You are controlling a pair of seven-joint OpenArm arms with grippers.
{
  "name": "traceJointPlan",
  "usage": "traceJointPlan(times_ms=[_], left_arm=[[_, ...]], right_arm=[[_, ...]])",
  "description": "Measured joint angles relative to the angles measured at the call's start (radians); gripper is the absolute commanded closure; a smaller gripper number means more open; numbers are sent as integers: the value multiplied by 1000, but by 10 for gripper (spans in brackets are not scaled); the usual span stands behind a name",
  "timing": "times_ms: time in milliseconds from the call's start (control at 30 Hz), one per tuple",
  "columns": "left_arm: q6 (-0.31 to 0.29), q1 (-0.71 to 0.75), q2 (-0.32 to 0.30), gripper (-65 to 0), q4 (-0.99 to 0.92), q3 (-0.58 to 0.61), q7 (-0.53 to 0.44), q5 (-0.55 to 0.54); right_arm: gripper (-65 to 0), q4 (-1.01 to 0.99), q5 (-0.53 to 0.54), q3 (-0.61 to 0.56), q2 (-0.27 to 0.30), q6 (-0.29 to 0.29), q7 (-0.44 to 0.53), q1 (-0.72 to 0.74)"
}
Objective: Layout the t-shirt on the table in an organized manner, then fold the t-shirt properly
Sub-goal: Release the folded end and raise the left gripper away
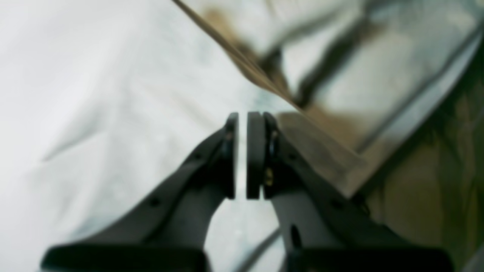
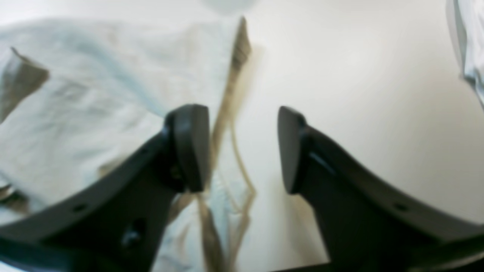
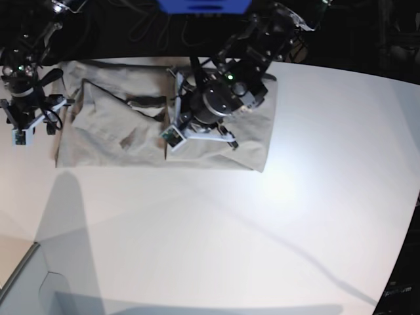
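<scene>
Under the left gripper point(image 3: 172, 136) is where most of the t-shirt point(image 3: 252, 134) sits, spread out along the far side of the table point(image 3: 262, 230), wide and roughly rectangular but lumpy. From the base view, the stretch of cloth on the far side of that claw from the other arm looks pretty flat, while the stretch between the two arms is bunched, with a dark crease and a flap folded over itself. So I'd say we're in the folding part, not the layout anymore.

Left claw first: in its wrist view the left gripper point(image 1: 242, 155) has its pads nearly together, just a thin sliver of light between them, and I can't see any cloth pinched in that gap. It's blurry though. Pale fabric fills everything behind and to one side of the claw, and a brownish edge line of the shirt runs diagonally just past the tips. My guess is it's moving quickly away over the shirt after laying the fold.

Right gripper point(image 2: 244, 147) is wide apart, nothing in it. The shirt's hem edge runs right up between the pads, cloth on one side of the claw, bare table on the other. That lineup makes sense if it's aiming to grab the edge and fold it inward.
</scene>
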Motion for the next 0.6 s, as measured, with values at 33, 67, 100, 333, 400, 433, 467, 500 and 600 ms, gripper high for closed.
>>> traceJointPlan(times_ms=[33,67,100,333,400,433,467,500,600], left_arm=[[0,1,0,-36,17,-24,1,0],[0,1,-4,-36,34,-50,9,0],[0,3,-8,-36,51,-84,10,0],[0,111,-45,-36,200,-386,21,8],[-3,121,-46,-36,224,-439,19,4],[-3,125,-50,-36,231,-465,9,4],[-4,129,-53,-36,235,-487,6,3],[-4,134,-59,-36,235,-507,8,3],[-4,135,-61,-36,235,-565,17,1]], right_arm=[[-369,-15,1,6,3,0,8,5],[-390,-37,1,5,9,0,12,6],[-410,-61,1,0,13,0,7,6],[-445,-234,1,-56,71,0,7,27],[-445,-264,-1,-73,77,0,5,29],[-445,-269,0,-78,77,0,4,29],[-445,-269,0,-80,76,0,2,31],[-445,-266,0,-80,76,0,3,34],[-445,-232,0,-85,74,0,5,40]])
